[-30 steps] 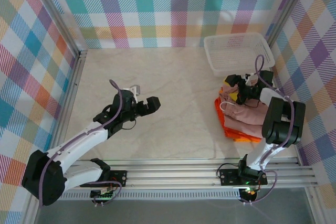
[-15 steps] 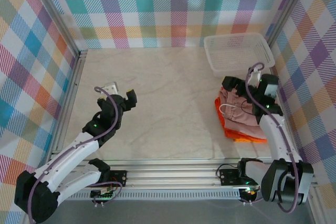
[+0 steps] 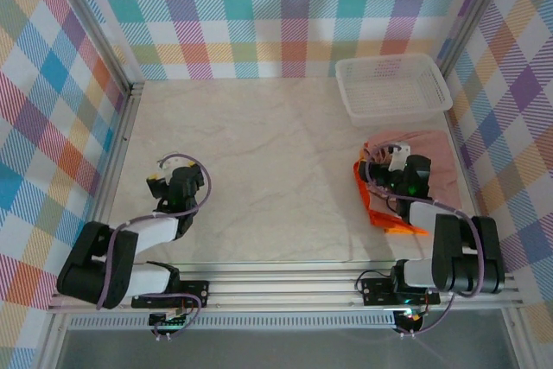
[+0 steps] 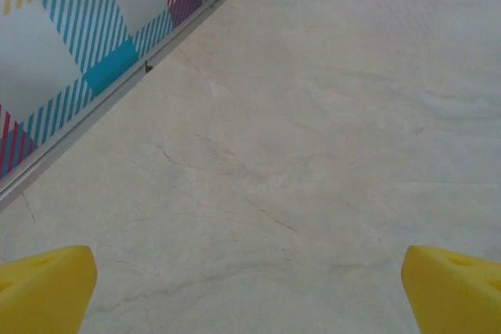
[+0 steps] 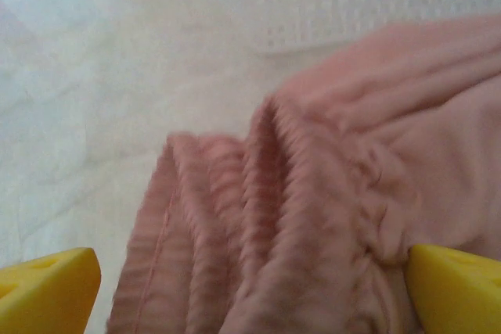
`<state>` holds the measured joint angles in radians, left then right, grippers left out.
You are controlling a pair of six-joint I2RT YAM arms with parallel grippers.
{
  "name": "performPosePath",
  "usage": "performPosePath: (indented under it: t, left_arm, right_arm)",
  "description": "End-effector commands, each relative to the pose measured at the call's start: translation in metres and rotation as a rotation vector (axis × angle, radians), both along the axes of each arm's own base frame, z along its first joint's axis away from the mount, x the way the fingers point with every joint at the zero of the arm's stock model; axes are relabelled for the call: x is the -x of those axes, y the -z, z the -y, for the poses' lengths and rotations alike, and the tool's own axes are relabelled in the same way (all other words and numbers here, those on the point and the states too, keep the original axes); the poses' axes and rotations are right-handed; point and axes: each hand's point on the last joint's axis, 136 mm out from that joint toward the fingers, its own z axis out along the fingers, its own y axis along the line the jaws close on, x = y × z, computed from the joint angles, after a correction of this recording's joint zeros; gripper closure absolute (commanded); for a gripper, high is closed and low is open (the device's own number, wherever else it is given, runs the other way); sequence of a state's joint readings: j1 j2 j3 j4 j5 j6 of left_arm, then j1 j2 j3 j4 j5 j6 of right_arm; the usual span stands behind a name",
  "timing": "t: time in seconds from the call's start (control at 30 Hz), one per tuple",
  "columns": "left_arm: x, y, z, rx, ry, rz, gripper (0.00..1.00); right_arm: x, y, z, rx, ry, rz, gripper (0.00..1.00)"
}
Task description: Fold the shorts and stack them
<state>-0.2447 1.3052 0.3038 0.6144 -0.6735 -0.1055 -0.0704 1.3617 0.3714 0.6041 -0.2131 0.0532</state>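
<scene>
Top view: pink shorts point(image 3: 439, 155) piled on orange shorts point(image 3: 373, 205) at the right, near the basket point(image 3: 393, 84). Left wrist: left gripper point(image 4: 250, 291) jaws wide apart over bare table point(image 4: 313, 115). Right wrist: right gripper point(image 5: 250, 287) jaws apart too, pink shorts bunched between them.

bright, even light; blurred right-wrist view
</scene>
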Motion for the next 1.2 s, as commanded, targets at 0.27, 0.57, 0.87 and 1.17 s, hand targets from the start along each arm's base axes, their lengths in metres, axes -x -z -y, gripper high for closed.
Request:
performPosePath:
  t: [0.27, 0.57, 0.87, 1.17]
  left_arm:
    - [-0.037, -0.006, 0.003, 0.059, 0.134, 0.101, 0.00]
    - [-0.056, 0.018, 0.016, 0.076, 0.223, -0.001, 0.00]
    - [-0.057, 0.016, 0.016, 0.077, 0.224, 0.006, 0.00]
    - [-0.057, 0.015, 0.016, 0.079, 0.227, 0.010, 0.00]
  right_arm:
    - [-0.029, -0.002, -0.002, 0.055, -0.013, 0.113, 0.01]
    - [-0.032, -0.001, 0.001, 0.087, 0.034, 0.099, 0.01]
    - [-0.033, -0.001, 0.002, 0.088, 0.035, 0.099, 0.01]
    - [-0.032, 0.000, 0.002, 0.087, 0.036, 0.098, 0.00]
